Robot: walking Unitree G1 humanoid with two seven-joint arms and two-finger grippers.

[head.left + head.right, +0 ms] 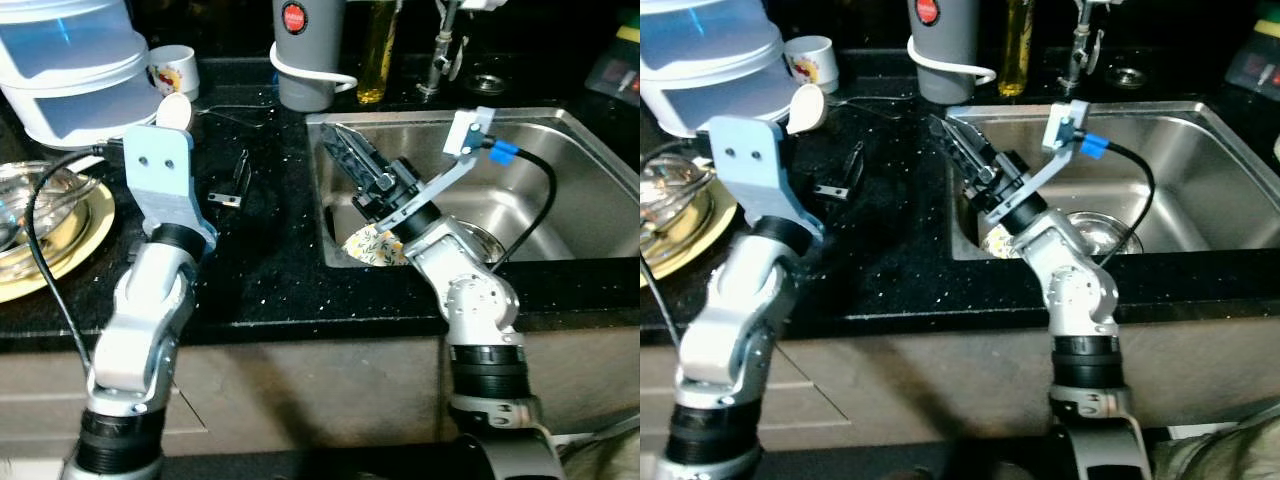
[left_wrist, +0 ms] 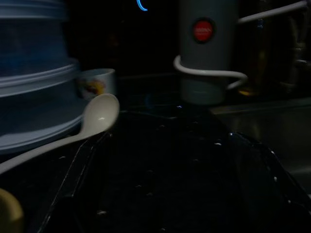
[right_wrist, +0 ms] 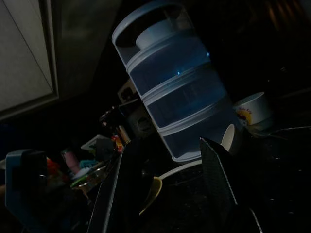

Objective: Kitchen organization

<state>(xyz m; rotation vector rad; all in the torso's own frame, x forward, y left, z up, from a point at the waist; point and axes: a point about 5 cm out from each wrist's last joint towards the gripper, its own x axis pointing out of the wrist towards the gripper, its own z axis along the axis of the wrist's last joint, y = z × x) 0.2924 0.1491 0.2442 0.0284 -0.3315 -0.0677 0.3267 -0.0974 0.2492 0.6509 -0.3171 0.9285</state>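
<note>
Sink (image 1: 560, 135) holds a patterned bowl (image 1: 372, 246) — right hand (image 1: 345, 150) above, parted, empty; left hand's grip unclear.

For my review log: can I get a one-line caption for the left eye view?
Right gripper open over the steel sink, left arm raised above the black counter near a white spoon and grey jug.

Right gripper (image 1: 958, 140) hovers at the sink's (image 1: 1200, 120) left rim; white spoon (image 1: 805, 108) lies on the black counter (image 1: 890, 250).
</note>
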